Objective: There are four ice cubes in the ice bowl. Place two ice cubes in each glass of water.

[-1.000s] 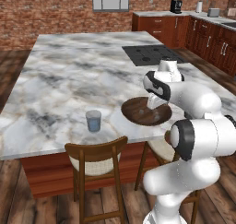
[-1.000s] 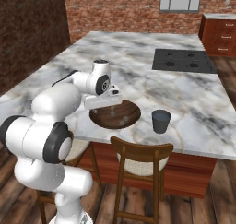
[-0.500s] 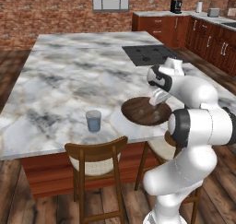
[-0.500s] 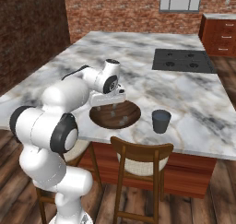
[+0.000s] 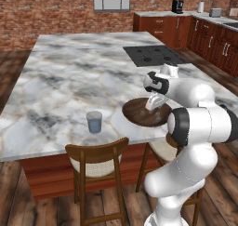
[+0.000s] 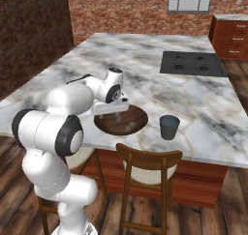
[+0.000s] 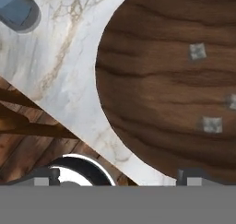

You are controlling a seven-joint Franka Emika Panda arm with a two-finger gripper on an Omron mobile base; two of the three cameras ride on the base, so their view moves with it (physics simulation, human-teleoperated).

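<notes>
so: claw spread above the ice bowl

four ice cubes (image 7: 197,51) lie apart in the ice bowl (image 7: 152,94), a dark wooden dish near the marble counter's (image 5: 69,85) front edge. the gripper (image 6: 117,114) hovers just over the bowl, jaws wide apart, holding nothing. one glass of water (image 5: 94,122) stands well to the side; a wooden chair (image 5: 97,160) sits below.

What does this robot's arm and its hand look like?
The arm is made of glossy white rounded shells joined by dark grey, almost black, rings at the joints. It ends in a white hand with a gripper of two small dark fingers. No loose cables or markings are visible.
</notes>
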